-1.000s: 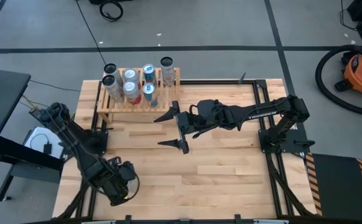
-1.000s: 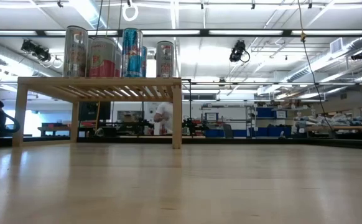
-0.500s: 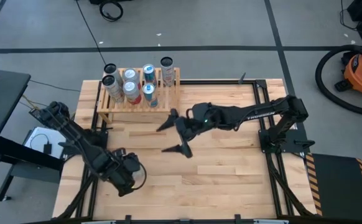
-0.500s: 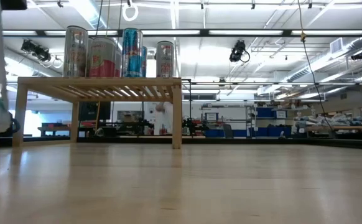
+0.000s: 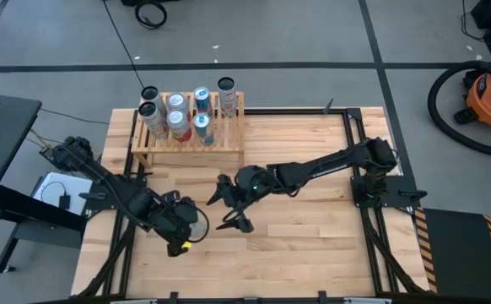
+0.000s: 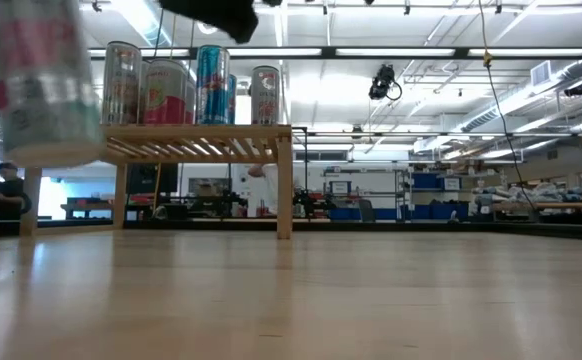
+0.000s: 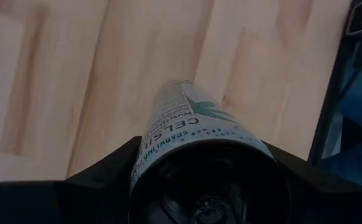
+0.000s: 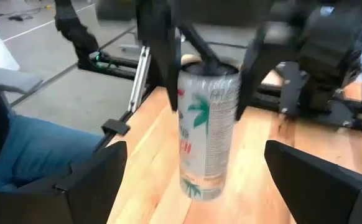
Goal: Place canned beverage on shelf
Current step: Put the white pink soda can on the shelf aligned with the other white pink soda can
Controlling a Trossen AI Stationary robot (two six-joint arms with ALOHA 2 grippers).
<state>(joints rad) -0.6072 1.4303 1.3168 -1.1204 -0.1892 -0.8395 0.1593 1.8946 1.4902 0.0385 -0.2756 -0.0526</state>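
Right wrist view: left gripper gripping can, right gripper wide at 3 o'clock; handover collision could knock it loose.

Left gripper carried its can toward the approaching right gripper.

A white can with a teal palm-leaf mark carries the only readable lettering. In the left wrist view, large teal letters on its side read "CELSI", cut off where the can's side curves out of view, and a smaller line beside them begins "SPARKLING". The fine print farther along the can is too small to read. In the right wrist view the same can shows blurred reddish lettering that cannot be made out.
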